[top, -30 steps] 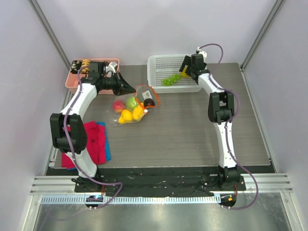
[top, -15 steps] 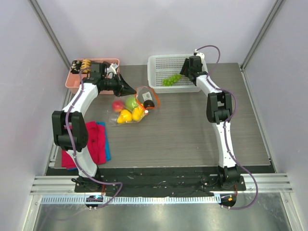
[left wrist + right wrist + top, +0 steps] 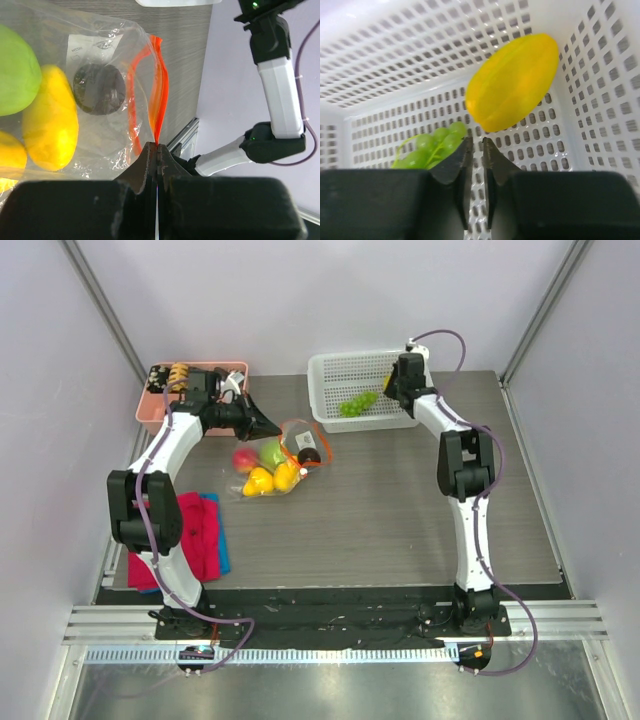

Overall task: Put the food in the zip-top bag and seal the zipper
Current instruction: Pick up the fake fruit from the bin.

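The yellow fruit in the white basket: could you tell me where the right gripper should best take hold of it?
Probably across its narrow middle, jaws spanning the short axis. The yellow fruit is an elongated ridged oval tilted into a corner of the white basket, so come from above on its open side, away from the mesh walls.

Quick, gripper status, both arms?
Left gripper: closed on the zipper of the bag.
Right gripper: nearly closed at the yellow fruit; grip cannot be told.
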You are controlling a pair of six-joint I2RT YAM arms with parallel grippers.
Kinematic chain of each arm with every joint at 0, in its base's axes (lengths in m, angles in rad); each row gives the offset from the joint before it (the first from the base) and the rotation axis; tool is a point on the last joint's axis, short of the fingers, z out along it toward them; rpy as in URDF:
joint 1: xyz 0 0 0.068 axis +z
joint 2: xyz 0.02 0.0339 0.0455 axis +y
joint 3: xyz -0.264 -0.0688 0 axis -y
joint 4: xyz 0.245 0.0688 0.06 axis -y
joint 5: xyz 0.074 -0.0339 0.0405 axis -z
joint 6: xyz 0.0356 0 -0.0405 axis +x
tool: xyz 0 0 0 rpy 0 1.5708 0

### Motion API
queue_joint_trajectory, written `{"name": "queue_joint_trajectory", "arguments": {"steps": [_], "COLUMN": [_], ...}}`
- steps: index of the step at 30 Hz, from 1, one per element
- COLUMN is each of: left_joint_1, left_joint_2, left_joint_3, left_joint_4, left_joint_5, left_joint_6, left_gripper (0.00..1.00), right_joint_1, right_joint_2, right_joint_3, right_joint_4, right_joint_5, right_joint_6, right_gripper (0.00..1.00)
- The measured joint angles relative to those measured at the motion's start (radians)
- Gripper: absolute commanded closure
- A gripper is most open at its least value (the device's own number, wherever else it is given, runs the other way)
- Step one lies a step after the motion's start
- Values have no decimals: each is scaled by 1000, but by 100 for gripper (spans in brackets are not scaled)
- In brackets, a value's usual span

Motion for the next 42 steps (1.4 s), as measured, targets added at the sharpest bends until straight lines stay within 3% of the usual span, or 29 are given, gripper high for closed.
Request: {"name": "queue_joint_trajectory", "arguments": {"steps": [3, 6, 7, 8, 9, 10, 12, 25, 39, 42], "left_joint_1": [0, 0, 0, 0, 0, 0, 0, 0, 3, 8], "left_joint_2": [0, 0, 0, 0, 0, 0, 0, 0, 38, 41], "left_joint_3": [0, 0, 0, 0, 0, 0, 0, 0, 1, 1], "left_joint_4": [-2, -3, -2, -3, -3, -3, -3, -2, 1, 1], "left_joint_5": [0, 0, 0, 1, 1, 1, 1, 0, 0, 0], "left_joint_6": [0, 0, 0, 0, 0, 0, 0, 0, -1, -1], "left_gripper": [100, 100, 100, 100, 100, 100, 100, 100, 100, 100], "right_joint_1": [-1, -1, -1, -1, -1, -1, -1, -3, -6, -6], "right_joint_2": [-78, -148, -167, -183, -192, -200, -201, 54, 148, 173], "right_joint_3": [-51, -84, -92, -98, -100, -100, -89, 173, 199, 221], "right_joint_4": [13, 36, 43, 49, 53, 56, 51, 14, 10, 26], "right_joint_5": [-24, -45, -49, -54, -57, -59, -49, 77, 213, 227], "right_joint_6": [1, 3, 3, 3, 3, 1, -7, 113, 308, 330], "right_gripper": [99, 99, 92, 79, 48, 34, 27, 20, 20, 13]}}
